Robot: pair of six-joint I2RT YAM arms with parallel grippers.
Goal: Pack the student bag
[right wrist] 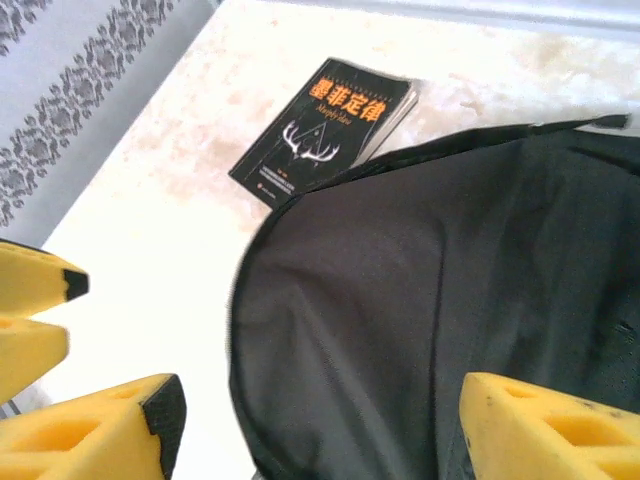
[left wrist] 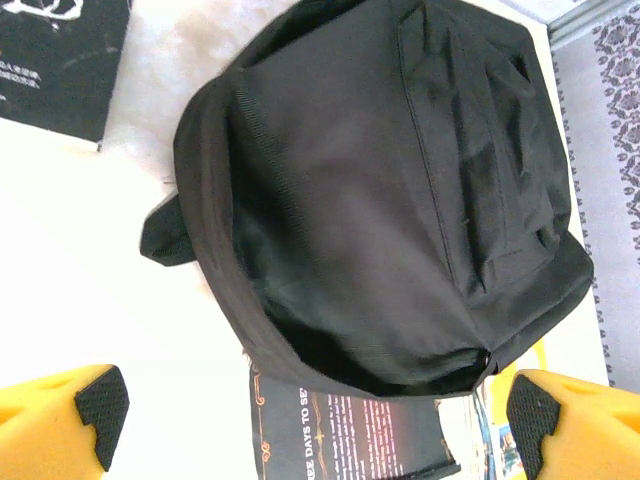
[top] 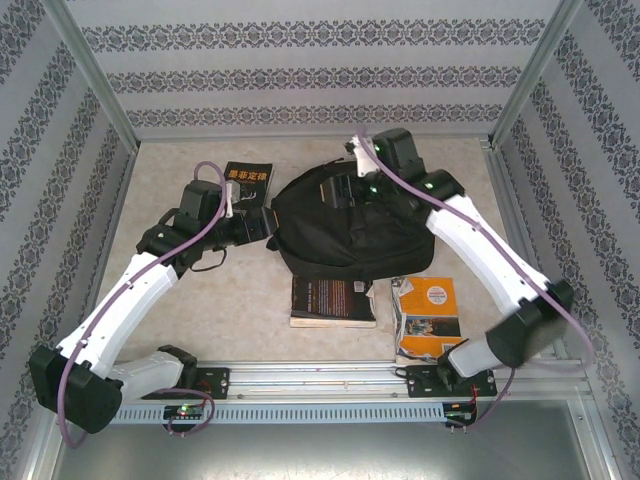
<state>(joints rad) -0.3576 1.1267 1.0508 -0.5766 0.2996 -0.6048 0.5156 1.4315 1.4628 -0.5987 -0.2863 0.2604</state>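
Left claw (left wrist: 315, 415) spread before student bag (left wrist: 400, 200); dark book (left wrist: 350, 430) alongside.

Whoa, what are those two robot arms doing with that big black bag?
The robot's left gripper and right gripper are both open, holding nothing, poised by a large black soft fabric backpack. Three books lie outside the bag: a black paperback with orange lettering, a dark-covered book at its near edge, and an orange-covered book beside that.
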